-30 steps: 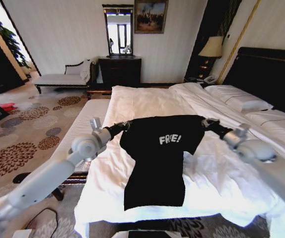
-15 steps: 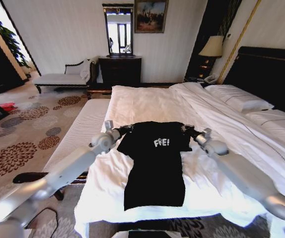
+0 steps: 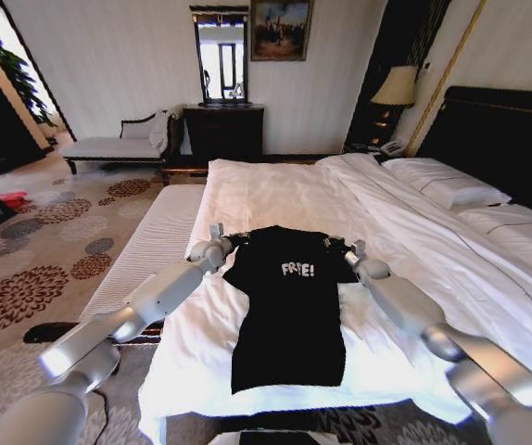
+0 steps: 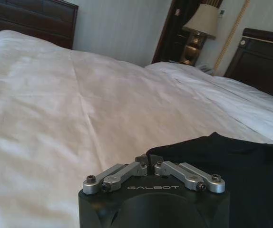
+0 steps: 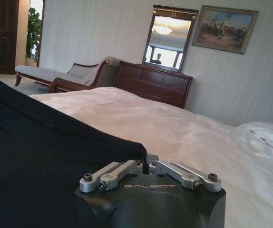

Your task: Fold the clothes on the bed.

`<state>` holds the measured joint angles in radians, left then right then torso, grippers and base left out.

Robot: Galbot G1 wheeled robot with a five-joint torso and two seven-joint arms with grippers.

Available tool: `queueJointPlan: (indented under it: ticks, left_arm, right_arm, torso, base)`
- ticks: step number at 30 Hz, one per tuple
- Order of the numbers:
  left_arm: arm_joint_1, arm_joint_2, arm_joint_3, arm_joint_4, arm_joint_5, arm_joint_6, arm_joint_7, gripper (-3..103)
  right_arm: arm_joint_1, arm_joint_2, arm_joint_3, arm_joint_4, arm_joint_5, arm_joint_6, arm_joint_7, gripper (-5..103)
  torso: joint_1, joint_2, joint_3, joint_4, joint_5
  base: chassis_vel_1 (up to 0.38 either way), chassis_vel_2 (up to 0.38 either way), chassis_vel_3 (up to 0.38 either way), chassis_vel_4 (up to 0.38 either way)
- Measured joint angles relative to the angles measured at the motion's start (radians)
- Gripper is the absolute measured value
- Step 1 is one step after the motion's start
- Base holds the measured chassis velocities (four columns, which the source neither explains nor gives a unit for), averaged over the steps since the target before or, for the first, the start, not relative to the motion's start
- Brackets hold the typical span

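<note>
From my seat I see my left arm stretched long and low from the lower left corner of the head view, running diagonally up over the edge of the bed (image 3: 275,190) with the wrist nearly level. Its left gripper (image 3: 232,241) sits at the shirt's left shoulder, and in the left wrist view the left gripper (image 4: 149,159) has its fingers drawn together, pinching a black edge of the fabric against the white sheet. Between the two grippers lies the black T-shirt (image 3: 289,306), spread flat on the white duvet near the foot of the bed, collar end toward the dresser (image 3: 502,139), hem toward me, the white "FREE!" lettering (image 3: 297,270) facing up on the chest. My right arm reaches in from the lower right corner in much the same way, extended low across the bedding, elbow slightly bent, forearm angling inward. The right gripper (image 3: 338,246) rests at the shirt's right shoulder; the right wrist view shows the right gripper (image 5: 147,161) with fingers closed onto a fold of black cloth, the shirt filling that side of the frame beside it.
</note>
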<state>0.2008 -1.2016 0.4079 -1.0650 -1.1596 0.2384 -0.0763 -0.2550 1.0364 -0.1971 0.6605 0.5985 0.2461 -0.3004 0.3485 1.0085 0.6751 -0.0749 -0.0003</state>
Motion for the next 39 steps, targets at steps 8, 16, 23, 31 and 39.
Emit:
queueJointPlan:
  ticks: [8, 16, 23, 31, 39]
  left_arm:
    - [-0.021, -0.063, 0.001, 0.102, 0.048, -0.017, 0.011, 1]
    - [-0.075, -0.179, -0.001, 0.308, 0.116, -0.039, 0.048, 1]
    - [-0.124, -0.275, -0.027, 0.468, 0.175, -0.061, 0.078, 1]
    - [-0.147, -0.298, -0.035, 0.527, 0.194, -0.072, 0.091, 1]
    - [-0.105, -0.282, -0.039, 0.475, 0.204, -0.06, 0.075, 5]
  right_arm:
    - [0.043, 0.115, 0.021, -0.156, -0.039, 0.033, -0.018, 1]
    - [0.133, 0.252, 0.063, -0.363, -0.095, 0.067, -0.036, 1]
    - [0.157, 0.274, 0.096, -0.413, -0.123, 0.067, -0.016, 1]
    - [0.156, 0.274, 0.122, -0.422, -0.131, 0.064, -0.005, 1]
    - [0.134, 0.27, 0.143, -0.395, -0.14, 0.061, -0.004, 11]
  torso:
    - [0.0, 0.0, 0.0, -0.0006, 0.0005]
    - [0.0, 0.0, 0.0, -0.0002, 0.0003]
    - [0.0, 0.0, 0.0, -0.0006, 0.0003]
    - [0.0, 0.0, 0.0, -0.0003, 0.0004]
    - [0.0, 0.0, 0.0, -0.0001, 0.0002]
  base:
    - [0.0, 0.0, 0.0, 0.0]
    - [0.0, 0.0, 0.0, 0.0]
    - [0.0, 0.0, 0.0, 0.0]
    - [0.0, 0.0, 0.0, 0.0]
    - [0.0, 0.0, 0.0, 0.0]
